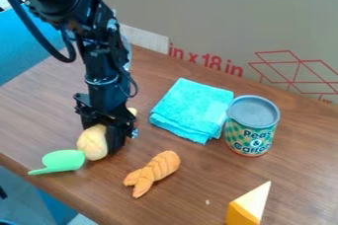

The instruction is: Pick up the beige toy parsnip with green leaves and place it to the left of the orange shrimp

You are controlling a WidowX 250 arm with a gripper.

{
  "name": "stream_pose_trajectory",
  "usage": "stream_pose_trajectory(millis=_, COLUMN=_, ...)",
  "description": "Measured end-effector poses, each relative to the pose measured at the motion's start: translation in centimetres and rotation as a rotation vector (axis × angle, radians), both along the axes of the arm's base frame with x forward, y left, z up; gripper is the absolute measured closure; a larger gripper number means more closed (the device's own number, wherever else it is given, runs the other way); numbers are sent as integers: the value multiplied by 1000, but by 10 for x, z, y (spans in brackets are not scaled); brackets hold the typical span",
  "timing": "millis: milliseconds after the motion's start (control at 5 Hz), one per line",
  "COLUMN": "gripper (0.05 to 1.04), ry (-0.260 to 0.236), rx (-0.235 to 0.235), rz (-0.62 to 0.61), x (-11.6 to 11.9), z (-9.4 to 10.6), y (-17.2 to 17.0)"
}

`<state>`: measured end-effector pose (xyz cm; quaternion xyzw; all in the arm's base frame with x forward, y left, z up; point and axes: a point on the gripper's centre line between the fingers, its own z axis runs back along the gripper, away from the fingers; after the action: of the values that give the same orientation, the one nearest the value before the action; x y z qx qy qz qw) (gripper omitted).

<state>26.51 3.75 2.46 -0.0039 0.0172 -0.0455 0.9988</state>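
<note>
The black gripper (105, 137) hangs low over the left part of the table, pointing down. Against it is a pale yellow, rounded object (92, 143), which the gripper partly covers. A bit of similar pale yellow shows behind the gripper's right side. Touching or very close to the rounded object's lower left is a light green scoop-like piece (63, 161), its thin end toward the table's front edge. To the right of the gripper lies an orange, ridged toy shaped like a shrimp tail (152, 173).
A folded turquoise cloth (191, 109) lies right of the arm, beside an upright can (251, 126). Near the bottom right stands a yellow cheese wedge (249, 206). A cardboard wall (218, 17) borders the wooden table (191, 204) at the back.
</note>
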Motion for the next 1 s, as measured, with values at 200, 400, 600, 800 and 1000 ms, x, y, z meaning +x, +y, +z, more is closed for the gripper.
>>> stream_pose_trajectory(millis=200, gripper=502, ry=-15, rx=-6, rz=-26, x=-7, z=-1, y=-9)
stream_pose_trajectory(millis=400, gripper=421, ry=-27, rx=-6, rz=-37, x=-8, z=-2, y=-14)
stream_pose_trajectory(millis=600, gripper=133, ry=-36, rx=-25, rz=-30, x=-8, z=0, y=-13)
stream_pose_trajectory(millis=800, gripper=71, ry=-100, rx=-49, rz=3, x=-6, z=14, y=-6)
stream_pose_trajectory(millis=1000, gripper=75, ry=-166, rx=-97, rz=15, x=-3, z=35, y=-11)
